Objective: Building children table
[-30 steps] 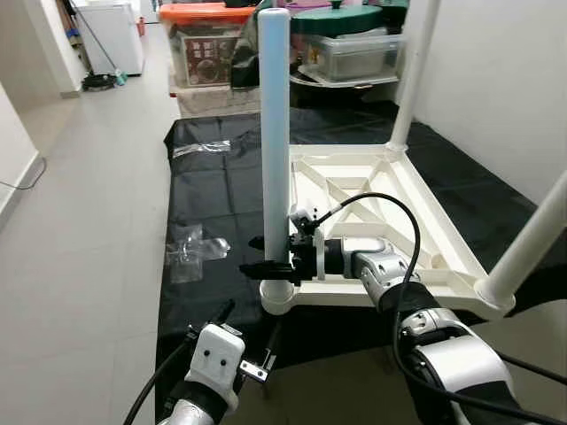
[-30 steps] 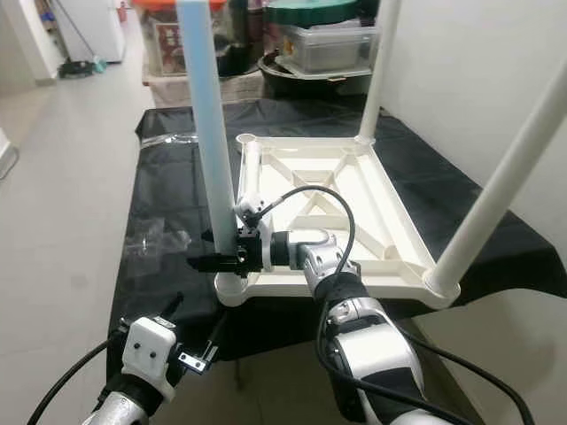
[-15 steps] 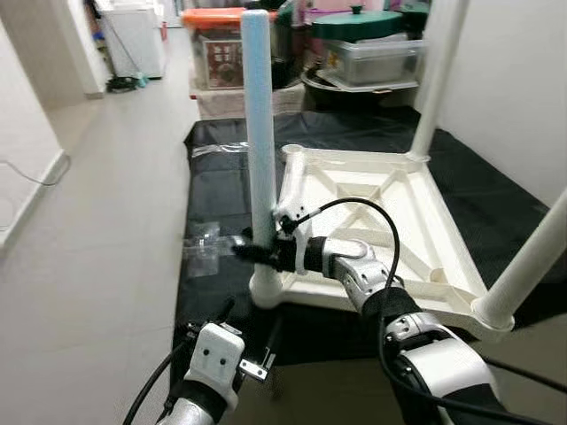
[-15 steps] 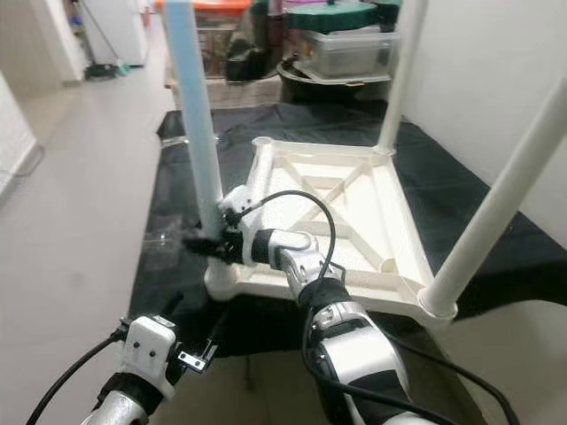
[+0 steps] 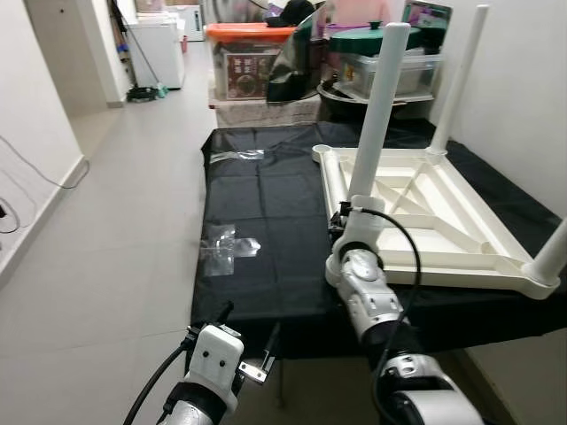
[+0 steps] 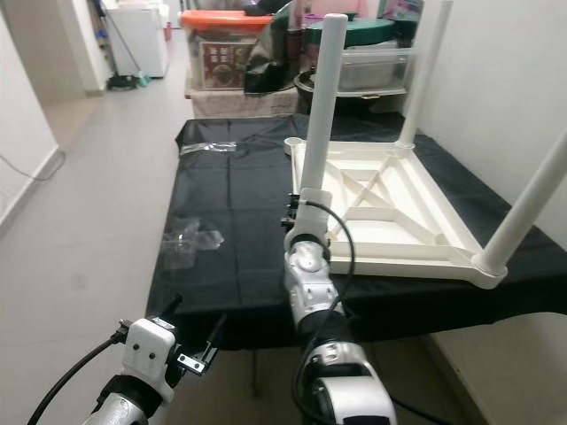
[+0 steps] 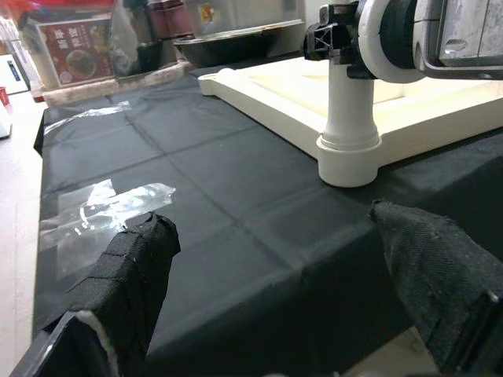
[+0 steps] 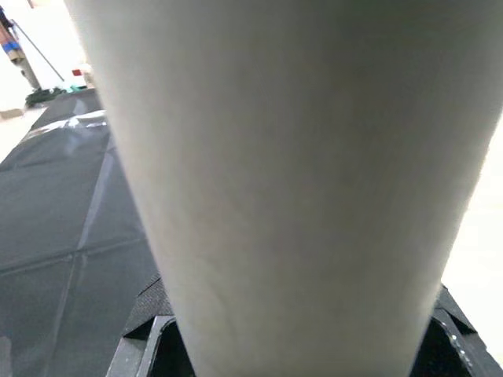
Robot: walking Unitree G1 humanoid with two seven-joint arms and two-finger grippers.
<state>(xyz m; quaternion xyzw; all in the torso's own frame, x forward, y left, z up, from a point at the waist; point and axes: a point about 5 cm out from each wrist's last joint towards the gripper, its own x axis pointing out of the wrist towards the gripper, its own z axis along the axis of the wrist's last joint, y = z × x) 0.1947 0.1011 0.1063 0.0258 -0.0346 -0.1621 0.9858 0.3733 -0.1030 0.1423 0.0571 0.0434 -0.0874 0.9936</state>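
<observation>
Children's table (image 5: 416,232), cream plastic, upside down on black sheet (image 5: 257,221) spread over work table, toward 2 o'clock of head view. Near-left leg (image 5: 376,124) upright in corner socket, tilted slightly toward 1 o'clock; looks white now, where a second ago pale blue. Far-right leg (image 5: 458,80) upright at 1 o'clock corner, near-right leg (image 5: 551,257) rising at 3 o'clock edge. Far-left corner socket (image 5: 322,151) bare, no leg in it.

Right gripper (image 7: 334,41) clamped on near-left leg low down, just above socket, fingers closed around shaft; right wrist view crowded by pale shaft (image 8: 283,181). Whole scene shifted since half a second ago: camera pulled back and swung, table now farther and more to 2 o'clock, right forearm stretched straight ahead toward 12 instead of reaching across toward 9.

Left gripper (image 7: 275,275) low at 7 o'clock, hanging off sheet edge, fingers (image 7: 130,271) spread wide, holding nothing. Crumpled clear plastic wrap (image 5: 227,244) on sheet at 10 o'clock of gripped leg. Storage boxes (image 5: 250,64) and lidded tubs beyond sheet at 12 o'clock.
</observation>
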